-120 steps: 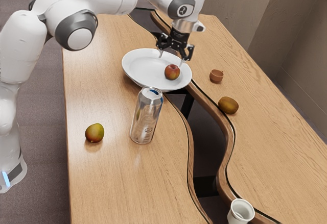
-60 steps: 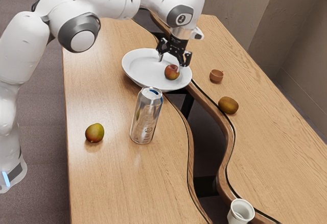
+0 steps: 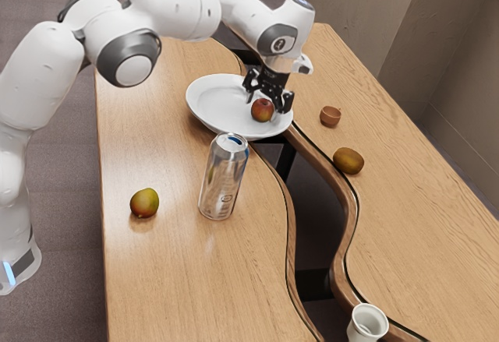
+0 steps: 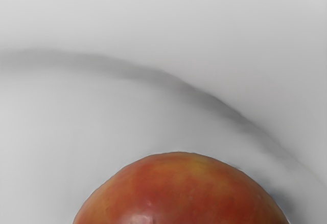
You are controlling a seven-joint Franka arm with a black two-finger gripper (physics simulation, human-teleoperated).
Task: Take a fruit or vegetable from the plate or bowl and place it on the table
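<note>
As 1 gripper (image 3: 265,105) seemingly hovers, 1 apple (image 4: 180,193)

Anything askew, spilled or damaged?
One oddity: the plate lies partly over the table's wavy central gap. Nothing looks spilled or damaged; the can is upright and the apple is in the plate.

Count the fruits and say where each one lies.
3: the apple on the plate; the green-and-red one at the exterior view's left; the brown one near the small brown cup.
</note>
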